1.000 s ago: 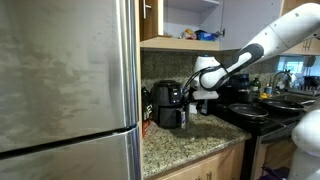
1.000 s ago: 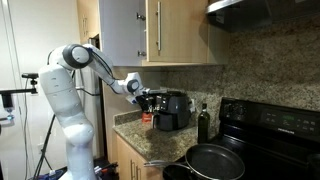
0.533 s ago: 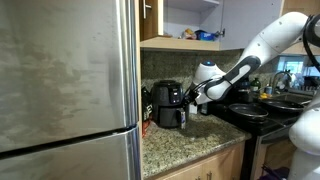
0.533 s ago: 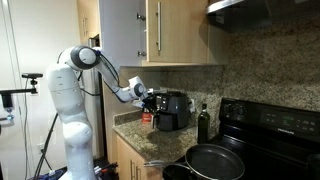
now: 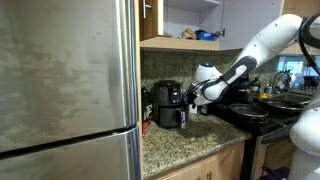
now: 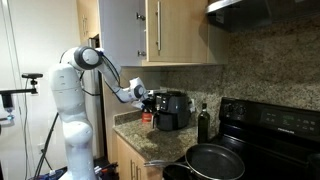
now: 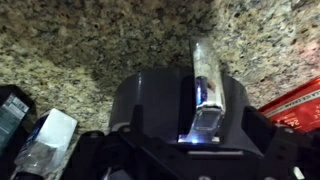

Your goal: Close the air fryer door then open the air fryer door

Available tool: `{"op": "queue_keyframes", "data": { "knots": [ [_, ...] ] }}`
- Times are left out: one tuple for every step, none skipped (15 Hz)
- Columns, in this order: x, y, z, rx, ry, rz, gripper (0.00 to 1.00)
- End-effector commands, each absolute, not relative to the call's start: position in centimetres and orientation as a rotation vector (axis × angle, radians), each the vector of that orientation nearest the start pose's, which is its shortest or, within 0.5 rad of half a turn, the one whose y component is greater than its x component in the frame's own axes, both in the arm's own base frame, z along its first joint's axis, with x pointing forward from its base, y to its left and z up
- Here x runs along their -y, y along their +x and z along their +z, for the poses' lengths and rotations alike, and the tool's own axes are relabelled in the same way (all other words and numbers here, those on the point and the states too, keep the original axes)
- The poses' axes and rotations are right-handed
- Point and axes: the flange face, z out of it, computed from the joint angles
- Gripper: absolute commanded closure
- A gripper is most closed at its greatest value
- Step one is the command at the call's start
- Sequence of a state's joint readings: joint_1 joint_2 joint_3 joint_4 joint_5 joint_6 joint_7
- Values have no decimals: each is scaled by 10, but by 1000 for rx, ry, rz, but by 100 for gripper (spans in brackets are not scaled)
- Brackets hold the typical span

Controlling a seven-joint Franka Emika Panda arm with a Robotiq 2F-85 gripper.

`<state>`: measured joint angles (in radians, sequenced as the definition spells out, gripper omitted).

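Granite counter, black air fryer, perhaps shut

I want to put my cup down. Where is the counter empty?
Free: bare counter in front of the air fryer, between fridge and stove. Crowded: beside the air fryer, a red box one side, a dark bottle the other.

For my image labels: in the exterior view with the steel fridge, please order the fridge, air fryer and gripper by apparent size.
1. fridge, far the largest, also nearest the camera.
2. air fryer.
3. gripper, clearly the smallest.
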<state>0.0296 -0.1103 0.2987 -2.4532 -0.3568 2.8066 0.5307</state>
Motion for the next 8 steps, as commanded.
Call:
{"op": "queue_keyframes", "data": {
  "knots": [
    [-205, 501, 359, 197, -2982, -688, 0],
    [-210, 507, 355, 197, -2959, -687, 0],
    [-208, 513, 357, 168, -2980, -702, 0],
    [-206, 493, 361, 182, -2991, -692, 0],
    [-208, 500, 358, 175, -2988, -687, 0],
    [-209, 505, 356, 171, -2985, -685, 0],
    [-208, 508, 356, 167, -2984, -684, 0],
    [-209, 509, 356, 167, -2982, -685, 0]
  ]
}}
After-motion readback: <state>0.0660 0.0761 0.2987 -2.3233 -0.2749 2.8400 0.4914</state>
